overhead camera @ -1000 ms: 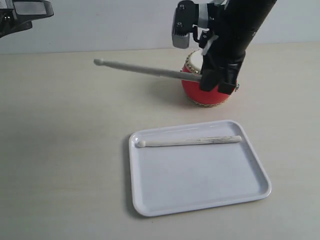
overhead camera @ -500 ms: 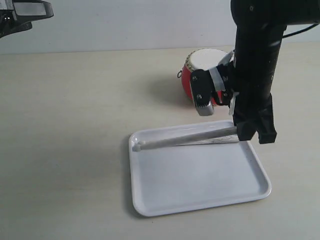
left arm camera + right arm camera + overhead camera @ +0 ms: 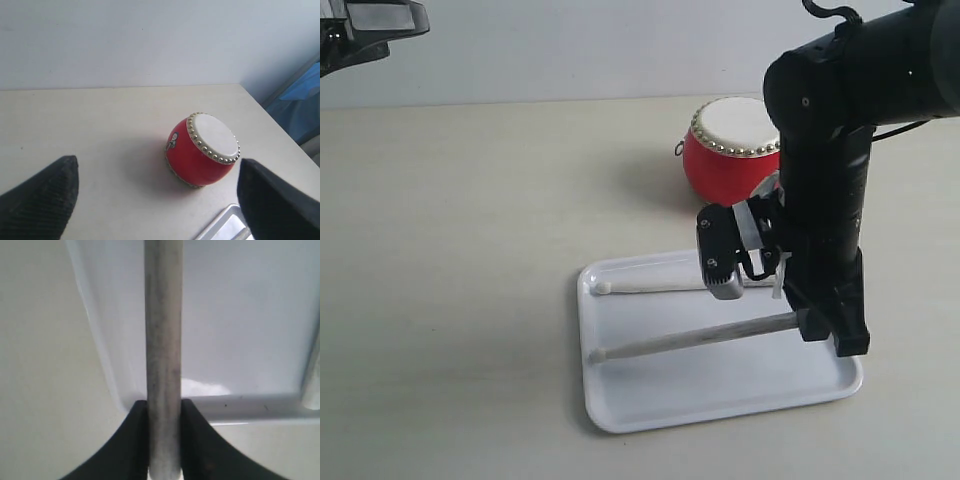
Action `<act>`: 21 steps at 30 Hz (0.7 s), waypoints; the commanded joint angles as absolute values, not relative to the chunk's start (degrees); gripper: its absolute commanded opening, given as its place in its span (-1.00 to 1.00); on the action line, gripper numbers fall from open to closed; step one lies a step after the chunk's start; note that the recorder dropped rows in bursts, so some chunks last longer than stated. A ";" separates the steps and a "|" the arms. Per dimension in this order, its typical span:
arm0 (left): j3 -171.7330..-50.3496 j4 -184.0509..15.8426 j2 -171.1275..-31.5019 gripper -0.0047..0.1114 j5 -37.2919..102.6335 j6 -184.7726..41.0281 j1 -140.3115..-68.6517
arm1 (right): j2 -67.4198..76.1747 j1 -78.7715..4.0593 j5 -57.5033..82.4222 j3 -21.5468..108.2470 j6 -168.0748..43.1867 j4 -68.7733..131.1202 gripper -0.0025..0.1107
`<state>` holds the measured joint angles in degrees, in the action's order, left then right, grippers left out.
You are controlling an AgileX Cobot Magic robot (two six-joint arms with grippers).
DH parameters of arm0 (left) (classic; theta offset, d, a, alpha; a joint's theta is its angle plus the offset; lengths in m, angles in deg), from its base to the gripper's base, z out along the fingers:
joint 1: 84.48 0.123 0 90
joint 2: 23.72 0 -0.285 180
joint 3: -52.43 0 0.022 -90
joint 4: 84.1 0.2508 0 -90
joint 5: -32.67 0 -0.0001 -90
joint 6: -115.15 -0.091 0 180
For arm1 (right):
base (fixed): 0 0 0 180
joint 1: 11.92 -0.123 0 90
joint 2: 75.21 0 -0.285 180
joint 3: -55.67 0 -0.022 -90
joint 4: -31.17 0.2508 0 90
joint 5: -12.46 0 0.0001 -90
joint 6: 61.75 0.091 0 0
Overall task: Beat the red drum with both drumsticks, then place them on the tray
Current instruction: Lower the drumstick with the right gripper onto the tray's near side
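Scuffed drumstick (image 3: 695,338) lower, perhaps on tray (image 3: 720,388)

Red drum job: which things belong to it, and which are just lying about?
For the job: glossy red drum with cream top; slim pale wooden drumstick clamped in the black right gripper; matching drumstick lying in the flat white plastic tray.
Just about: pale tabletop; open, empty black left gripper; blue thing beyond the table.

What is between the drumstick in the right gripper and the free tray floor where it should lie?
Nothing visible. The held drumstick, in the right gripper, hangs over bare floor of the tray. The other drumstick lies by the rim nearest the red drum, clear of the held one.
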<state>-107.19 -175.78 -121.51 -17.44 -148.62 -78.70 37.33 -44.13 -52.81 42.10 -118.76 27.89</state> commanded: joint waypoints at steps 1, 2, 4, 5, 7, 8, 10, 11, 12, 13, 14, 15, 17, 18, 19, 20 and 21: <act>-106.99 -176.08 -121.43 0.50 -18.20 -148.31 -78.63 | 37.10 -44.25 -51.93 41.80 -117.97 27.62 -0.96; -106.99 -176.08 -121.43 0.50 -18.20 -148.31 -78.63 | 37.52 -44.25 -51.93 41.80 -117.87 27.62 -0.96; -106.99 -176.08 -121.43 0.50 -18.20 -148.31 -78.63 | 38.51 -44.25 -51.93 41.80 -117.36 27.62 -0.96; -106.99 -176.08 -121.43 0.50 -18.20 -148.31 -78.63 | 39.11 -44.25 -52.05 41.80 -117.34 27.62 -0.96; -106.99 -176.08 -121.43 0.50 -18.20 -148.31 -78.63 | 40.31 -44.25 -52.31 41.80 -116.91 27.53 -0.96; -106.99 -176.08 -121.43 0.50 -18.20 -148.31 -78.63 | 40.64 -44.25 -52.31 41.80 -116.66 27.53 -0.96; -106.99 -176.08 -121.43 0.50 -18.20 -148.31 -78.63 | 41.55 -44.25 -52.41 41.80 -115.73 26.91 -0.96; -106.99 -176.08 -121.43 0.50 -18.20 -148.31 -78.63 | 41.98 -44.25 -52.41 41.80 -115.27 26.36 -0.96; -106.99 -176.08 -121.43 0.50 -18.31 -148.31 -78.63 | 42.13 -44.25 -52.05 41.80 -114.98 26.12 -0.96; -106.99 -176.08 -121.43 0.50 -18.31 -148.31 -78.63 | 42.23 -44.25 -51.97 41.80 -114.98 26.12 -0.95; -106.99 -176.08 -121.43 0.50 -18.31 -148.31 -78.63 | 42.23 -44.25 -51.84 41.80 -114.98 26.12 -0.93; -106.99 -176.08 -121.43 0.50 -18.31 -148.31 -78.63 | 42.28 -44.25 -51.60 41.80 -114.98 26.12 -0.90; -106.99 -176.08 -121.43 0.50 -18.45 -148.31 -78.63 | 42.28 -44.25 -50.86 41.80 -114.98 26.12 -0.82; -106.99 -176.08 -121.43 0.50 -18.45 -148.31 -78.63 | 42.28 -44.25 -50.54 41.80 -114.98 26.12 -0.76; -106.99 -176.08 -121.43 0.50 -18.45 -148.31 -78.63 | 42.28 -44.25 -50.17 41.80 -114.98 26.23 -0.71; -106.99 -176.08 -121.43 0.50 -18.45 -148.31 -78.63 | 42.28 -44.25 -50.15 41.80 -114.98 26.23 -0.67; -106.99 -176.08 -121.43 0.50 -18.45 -148.31 -78.63 | 42.28 -44.25 -50.05 41.80 -114.98 26.23 -0.62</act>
<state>-107.19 -175.78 -121.51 -17.67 -148.62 -78.70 42.26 -44.13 -50.86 42.10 -115.17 26.73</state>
